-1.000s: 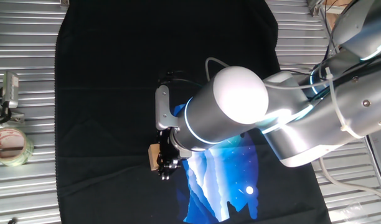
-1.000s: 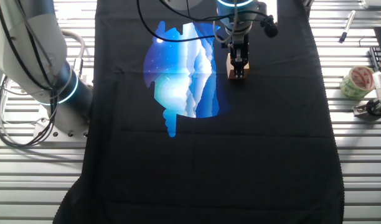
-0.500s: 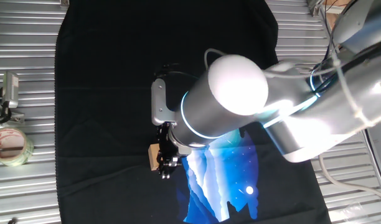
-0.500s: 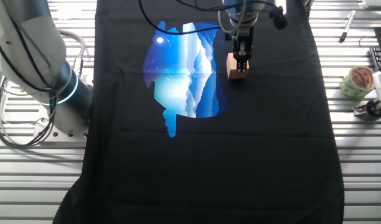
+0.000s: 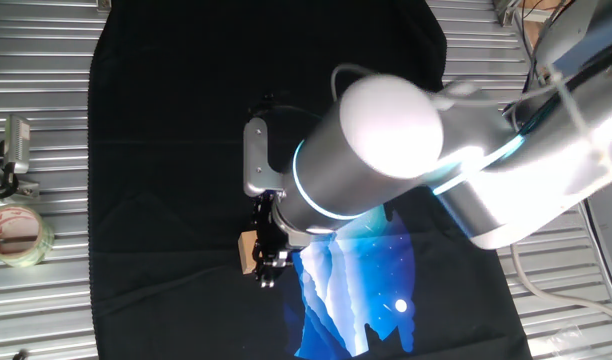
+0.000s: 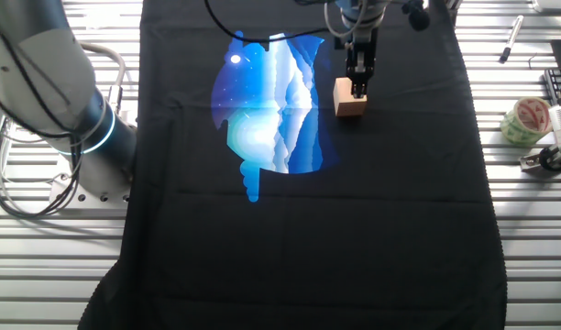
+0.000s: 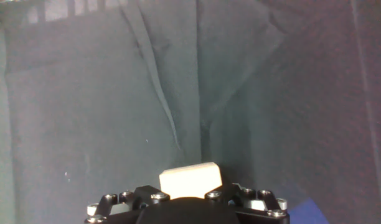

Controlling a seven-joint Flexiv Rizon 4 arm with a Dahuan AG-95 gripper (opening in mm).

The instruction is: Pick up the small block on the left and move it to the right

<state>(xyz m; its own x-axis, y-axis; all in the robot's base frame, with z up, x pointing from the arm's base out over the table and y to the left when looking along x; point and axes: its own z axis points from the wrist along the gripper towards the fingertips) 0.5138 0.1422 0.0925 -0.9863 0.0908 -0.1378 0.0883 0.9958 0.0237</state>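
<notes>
Block [image 6: 350, 97] sits near the top centre of the other fixed view, on black cloth [image 6: 354, 229], clamped in the pincer [image 6: 357, 87]. It looks light, rigid and smooth; flat opposite faces suit the grip.

silver arm [image 5: 386, 150], glowing blue ring, black pincer [image 6: 357, 84], screws, cables

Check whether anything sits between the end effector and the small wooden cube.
Nothing visible does. The end effector hangs directly over the small light tan wooden cube, which rests on the black cloth. Only bare cloth surrounds it.
</notes>
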